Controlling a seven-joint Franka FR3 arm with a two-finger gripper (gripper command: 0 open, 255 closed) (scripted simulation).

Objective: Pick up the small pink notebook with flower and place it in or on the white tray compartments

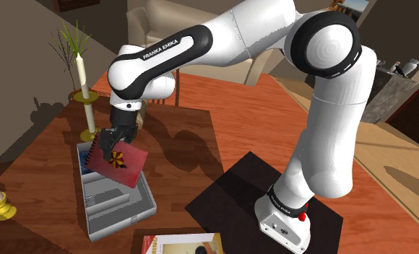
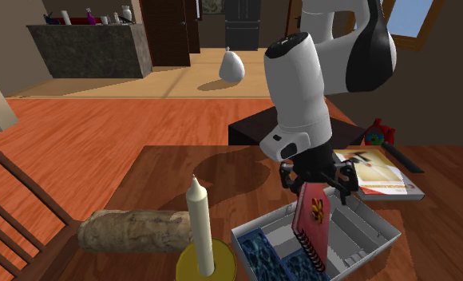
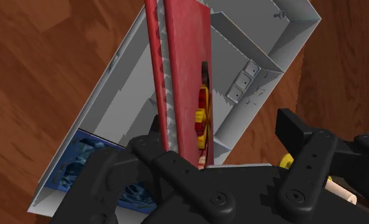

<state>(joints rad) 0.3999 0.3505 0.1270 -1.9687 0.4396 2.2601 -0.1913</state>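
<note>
- The all-black two-finger gripper [image 1: 118, 136] has its jaws open around the small reddish-pink spiral-bound notebook [image 1: 118, 161], which carries a yellow-and-dark flower on its cover.
- The notebook is straight below the jaws, nearly on edge and a little tilted. Its long axis points down into the white, thin-walled rectangular tray [image 1: 147, 196] with inner dividers.
- In the second exterior view the notebook's lower edge seems to dip between the tray walls, beside a compartment holding a blue patterned item [image 2: 262, 247]. I cannot tell whether it touches.
- What is left, I judge, is for the notebook to settle in the tray and the gripper to move away.
- The white arm's dark band reads "FRANKA EMIKA" [image 1: 162, 48].
- The print on a white-and-orange magazine [image 2: 379, 172] on the wooden table beside the tray is unreadable.
</note>
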